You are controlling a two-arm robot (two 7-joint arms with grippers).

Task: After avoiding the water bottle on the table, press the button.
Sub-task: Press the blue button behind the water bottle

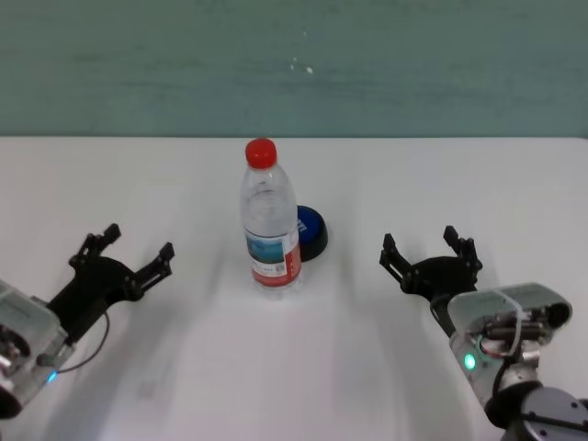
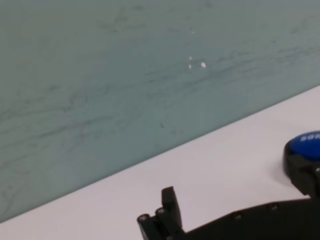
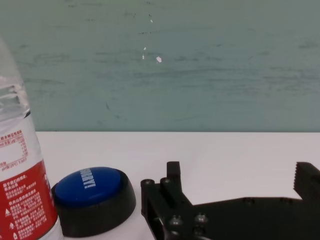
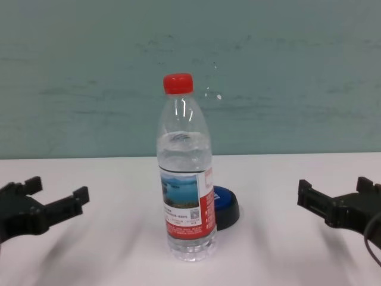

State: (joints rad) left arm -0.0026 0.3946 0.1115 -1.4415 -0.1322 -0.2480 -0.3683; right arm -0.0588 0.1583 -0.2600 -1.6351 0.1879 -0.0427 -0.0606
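**Bottle upright mid-table, button tucked behind it**

Standing upright near the middle of the table (image 1: 441,175): the bottle (image 1: 270,220), red cap on, label facing the robot. Just behind it and slightly toward the robot's right: the button (image 1: 312,231), blue dome up, partly hidden by the bottle in the head and chest views, close beside the bottle but whether touching cannot be told. Low over the table on the left, well apart from the bottle: left gripper (image 1: 138,250), fingers spread, holding nothing. On the right, near the button's side and apart from it: right gripper (image 1: 430,246), fingers likewise spread and empty.
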